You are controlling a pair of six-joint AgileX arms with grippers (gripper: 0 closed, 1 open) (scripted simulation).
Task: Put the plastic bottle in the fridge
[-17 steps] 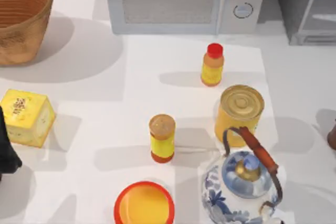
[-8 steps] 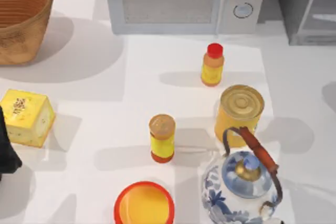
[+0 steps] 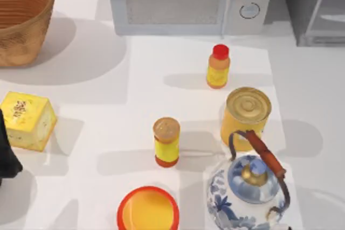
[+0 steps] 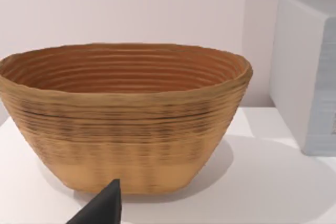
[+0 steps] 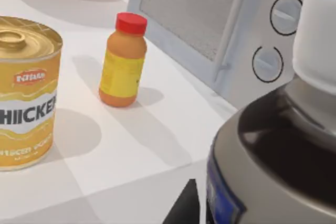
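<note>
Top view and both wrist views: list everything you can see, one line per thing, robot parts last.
basket: 1, brown woven, far left corner of the table.
microwave: 1, white with two round knobs, far edge, centre.
fridge: 1, grey with a pale slanted door panel, far right corner.
red-capped bottle: 1, orange-yellow, in front of the microwave.
tan-lidded bottle: 1, yellow label, centre of the table.
can: 1, golden yellow, just behind the teapot.
teapot: 1, white and blue with a brown handle, near right.
bowl: 1, yellow with a red rim, near edge.
box: 1, yellow, left side.
plastic bottle: 1, dark body with a white cap, close to the right wrist camera.
left arm: 1, black, left edge.
</note>
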